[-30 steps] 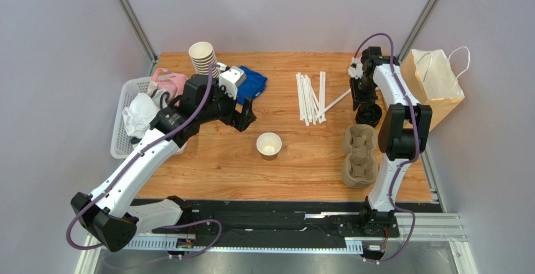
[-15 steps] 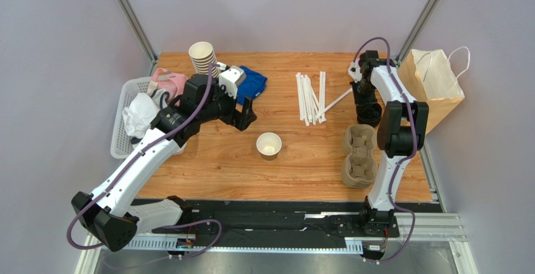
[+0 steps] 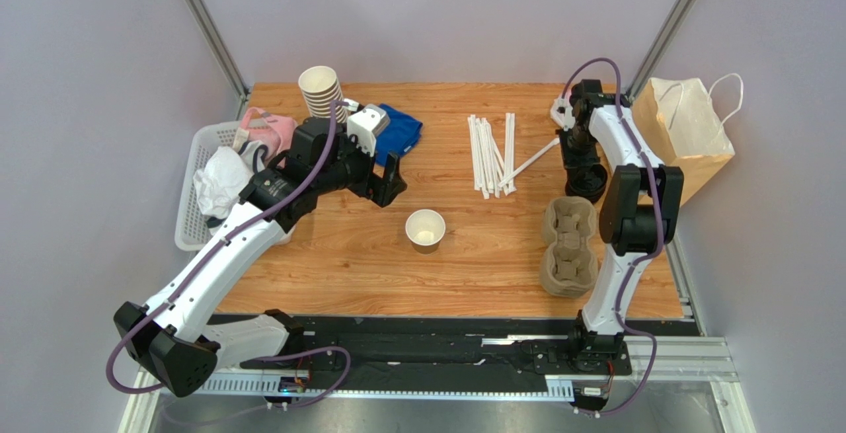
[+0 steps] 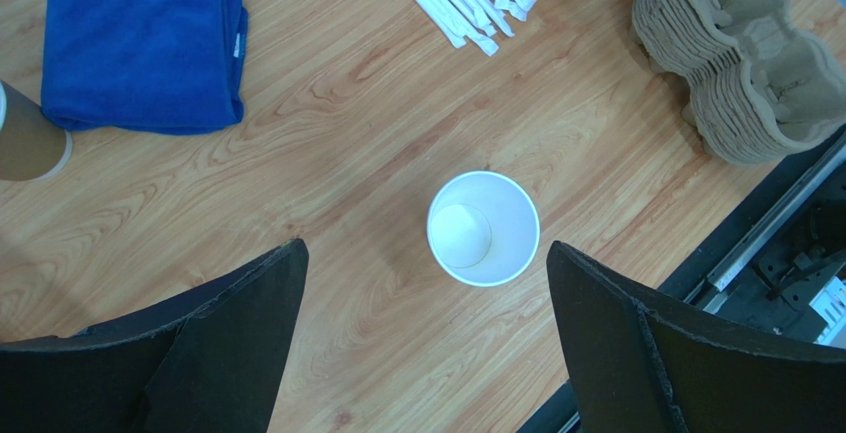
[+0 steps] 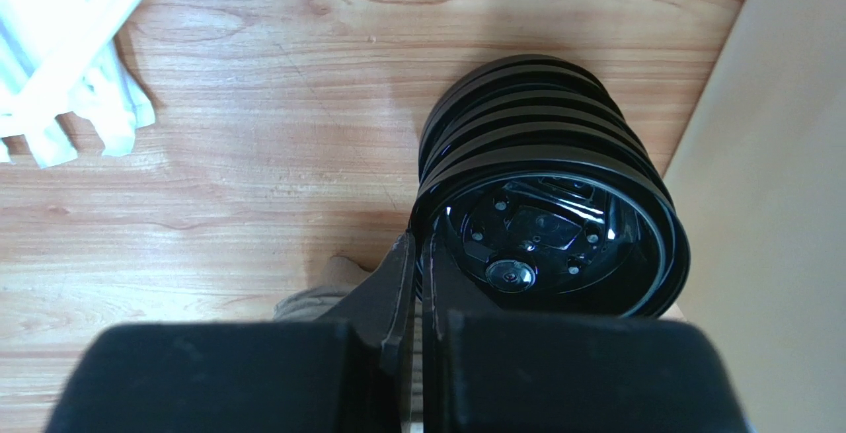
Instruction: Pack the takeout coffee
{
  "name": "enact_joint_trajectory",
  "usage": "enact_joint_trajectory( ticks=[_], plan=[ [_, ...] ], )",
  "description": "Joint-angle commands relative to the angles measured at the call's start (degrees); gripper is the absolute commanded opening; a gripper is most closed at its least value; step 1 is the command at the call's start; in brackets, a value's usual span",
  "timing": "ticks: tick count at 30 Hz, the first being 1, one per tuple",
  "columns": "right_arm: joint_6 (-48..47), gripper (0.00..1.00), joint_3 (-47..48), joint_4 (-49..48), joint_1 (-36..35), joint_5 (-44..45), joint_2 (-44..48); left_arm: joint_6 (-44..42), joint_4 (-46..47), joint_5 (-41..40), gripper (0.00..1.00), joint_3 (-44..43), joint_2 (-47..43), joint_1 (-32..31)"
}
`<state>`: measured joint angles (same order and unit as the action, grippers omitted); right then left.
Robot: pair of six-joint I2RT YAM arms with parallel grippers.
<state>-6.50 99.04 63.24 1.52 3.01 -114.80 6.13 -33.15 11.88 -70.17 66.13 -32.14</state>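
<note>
Kraft paper cup (image 3: 425, 229) stands upright and open-topped near the table's middle, white inside, touching nothing. It is the only loose cup I see for the task.

My left gripper (image 3: 389, 181) sits at the cup's 11 o'clock with its jaws spread wide and nothing between them. Its wrist camera shows the cup between the two black fingers (image 4: 228, 344), apart from both. It is well above the wood, higher than the cup.

My right gripper (image 5: 418, 247) is at the cup's 2 o'clock, over the stack of black lids (image 3: 588, 187). Its jaws are pinched together on the rim of the top lid (image 5: 552, 235), at the 9 o'clock edge of that lid in the wrist view. The stack leans a little.

Other things noted:
- Pulp cup carriers (image 3: 569, 245), nested, are at the cup's 3 o'clock, just beside the lids.
- White wrapped straws (image 3: 492, 153) are at 1 o'clock.
- Brown paper bag (image 3: 685, 136) is at the table's 2 o'clock edge.
- Blue cloth (image 3: 400, 131) and stacked paper cups (image 3: 320, 91) are toward 11 o'clock.
- White basket (image 3: 187, 217) is at 9 o'clock.
</note>
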Motion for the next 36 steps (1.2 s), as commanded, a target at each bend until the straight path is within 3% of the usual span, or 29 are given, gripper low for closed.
enact_joint_trajectory(
  ticks=[1,18,25,31,36],
  plan=[
    [-0.3,0.00,-0.3,-0.8,0.1,0.7,5.1,0.8,2.3,1.3,0.99,0.2,0.2,0.2],
    [-0.6,0.00,1.0,-0.4,2.3,-1.8,6.2,1.4,3.1,2.6,0.99,0.4,1.6,0.2],
    [-0.1,0.00,1.7,-0.5,3.9,-8.3,4.9,4.9,5.3,7.6,0.99,-0.1,5.9,0.2],
    [0.5,0.00,2.3,-0.9,4.3,-9.5,4.1,14.7,12.9,14.7,0.99,-3.2,14.2,0.1],
    [0.7,0.00,2.4,-0.9,4.3,-9.9,3.8,25.9,20.3,19.8,0.95,-11.9,26.8,-1.4]
  ],
)
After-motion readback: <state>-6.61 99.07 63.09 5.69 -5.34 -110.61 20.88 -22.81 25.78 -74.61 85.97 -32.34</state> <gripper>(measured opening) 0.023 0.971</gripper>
